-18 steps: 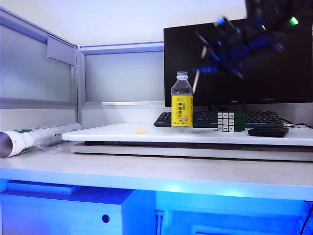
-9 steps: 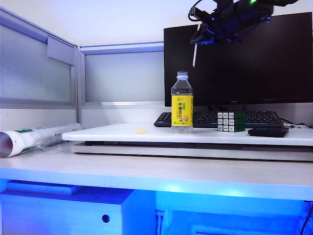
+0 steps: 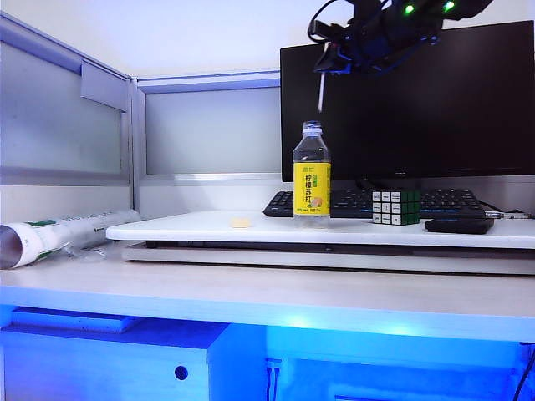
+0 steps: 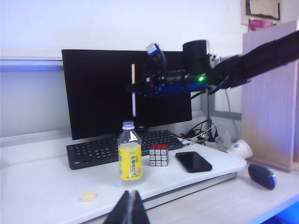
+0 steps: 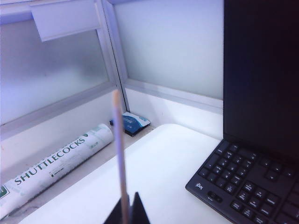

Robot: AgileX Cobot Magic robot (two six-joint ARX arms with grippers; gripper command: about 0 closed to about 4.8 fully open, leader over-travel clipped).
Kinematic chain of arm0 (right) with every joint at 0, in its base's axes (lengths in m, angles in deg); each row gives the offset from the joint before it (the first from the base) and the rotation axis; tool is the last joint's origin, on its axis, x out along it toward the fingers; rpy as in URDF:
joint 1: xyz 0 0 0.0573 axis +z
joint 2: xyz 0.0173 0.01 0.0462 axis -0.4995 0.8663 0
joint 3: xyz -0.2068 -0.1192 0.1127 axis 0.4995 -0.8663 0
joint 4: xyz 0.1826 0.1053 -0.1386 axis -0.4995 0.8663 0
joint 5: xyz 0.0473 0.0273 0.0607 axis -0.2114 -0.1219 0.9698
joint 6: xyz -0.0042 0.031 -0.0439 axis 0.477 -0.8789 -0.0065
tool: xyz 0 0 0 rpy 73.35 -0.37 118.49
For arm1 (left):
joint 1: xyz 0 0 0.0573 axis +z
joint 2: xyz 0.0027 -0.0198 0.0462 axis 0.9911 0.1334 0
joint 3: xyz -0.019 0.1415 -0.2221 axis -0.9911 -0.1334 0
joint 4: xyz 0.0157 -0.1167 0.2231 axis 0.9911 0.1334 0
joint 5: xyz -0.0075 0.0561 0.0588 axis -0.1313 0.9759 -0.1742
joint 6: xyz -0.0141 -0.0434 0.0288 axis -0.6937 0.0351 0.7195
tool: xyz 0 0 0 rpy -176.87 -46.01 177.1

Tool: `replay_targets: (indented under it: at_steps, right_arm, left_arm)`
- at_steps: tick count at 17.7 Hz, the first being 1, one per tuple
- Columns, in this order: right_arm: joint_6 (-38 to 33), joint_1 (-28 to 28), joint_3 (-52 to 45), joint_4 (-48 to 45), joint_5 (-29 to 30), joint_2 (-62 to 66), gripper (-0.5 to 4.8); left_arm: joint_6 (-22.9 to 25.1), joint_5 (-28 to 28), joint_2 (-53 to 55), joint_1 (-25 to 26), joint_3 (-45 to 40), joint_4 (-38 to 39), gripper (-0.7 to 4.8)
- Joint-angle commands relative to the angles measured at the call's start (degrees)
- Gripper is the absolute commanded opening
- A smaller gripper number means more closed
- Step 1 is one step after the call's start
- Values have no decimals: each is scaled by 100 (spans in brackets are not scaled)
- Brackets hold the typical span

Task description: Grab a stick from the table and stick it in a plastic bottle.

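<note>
Clear plastic bottle; smooth wooden stick.

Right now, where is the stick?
The stick hangs upright in the right end effector, high right of centre in the exterior view, just above the plastic bottle, in front of the monitor.

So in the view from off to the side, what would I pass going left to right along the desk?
White rolled tube → small pale lump → plastic bottle, with the stick hanging just above it from the right gripper → puzzle cube → black phone.
</note>
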Motion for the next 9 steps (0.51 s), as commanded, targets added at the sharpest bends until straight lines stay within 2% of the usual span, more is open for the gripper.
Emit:
replay_targets:
  at_steps: [1,9]
  right_arm:
    - [44,39,289,-72,-31,205,-9]
    - [59,105,568,44,-120,518,-9]
  left_arm:
    - [-131,-26,4,-2,15,-269,-5]
    - [-199,-20,4,-2,15,-435,-5]
